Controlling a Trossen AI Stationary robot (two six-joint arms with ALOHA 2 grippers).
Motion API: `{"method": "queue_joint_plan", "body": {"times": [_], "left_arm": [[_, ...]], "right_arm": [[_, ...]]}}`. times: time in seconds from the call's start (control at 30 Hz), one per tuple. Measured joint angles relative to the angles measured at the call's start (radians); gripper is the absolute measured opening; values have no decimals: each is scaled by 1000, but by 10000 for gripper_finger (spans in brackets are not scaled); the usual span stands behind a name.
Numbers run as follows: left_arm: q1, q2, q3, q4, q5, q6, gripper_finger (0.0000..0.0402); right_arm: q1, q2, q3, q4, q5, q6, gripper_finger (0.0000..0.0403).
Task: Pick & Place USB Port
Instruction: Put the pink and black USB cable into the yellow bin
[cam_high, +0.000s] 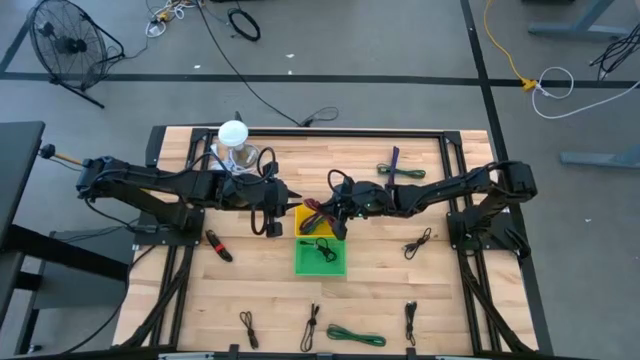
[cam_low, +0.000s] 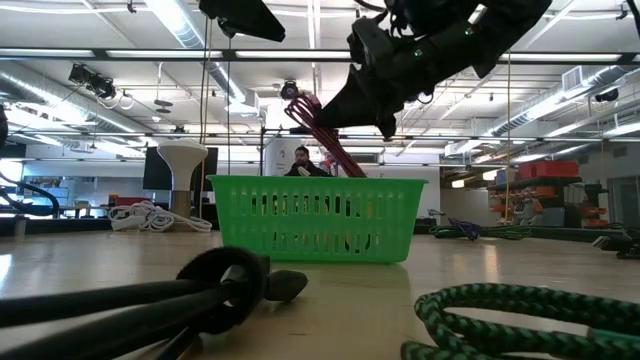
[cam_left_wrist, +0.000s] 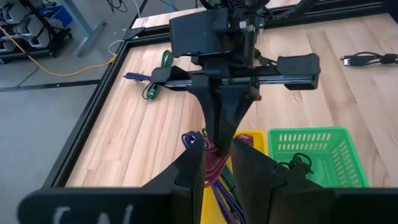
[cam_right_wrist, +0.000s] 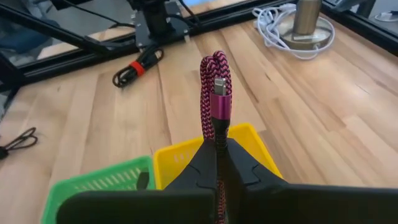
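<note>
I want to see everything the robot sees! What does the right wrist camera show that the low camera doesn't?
Only the right wrist view shows the yellow basket, a black cable with a red band and the pink cable's silver plug. Only the low view shows a person far behind the table and a green braided cable up close. Both show the right gripper shut on the pink cable.

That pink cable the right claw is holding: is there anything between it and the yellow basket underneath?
Nothing visible blocks it. The right claw is shut on the pink cable and hangs right above the yellow basket, whose top is open. The left claw hovers close beside it, not underneath the cable.
</note>
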Motion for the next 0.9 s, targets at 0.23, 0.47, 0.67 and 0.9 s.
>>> {"method": "queue_joint_plan", "body": {"times": [0.23,0.47,0.67,0.9], "left_arm": [[0,0,0,-10,0,-1,83],[0,1,0,-16,0,-6,83],[0,1,0,-16,0,-7,83],[0,1,0,-21,0,-7,83]], "right_arm": [[3,0,0,-21,-4,3,0],[3,2,0,-50,-2,17,0],[3,2,0,-51,-1,15,18],[3,2,0,-53,-1,14,62]]}}
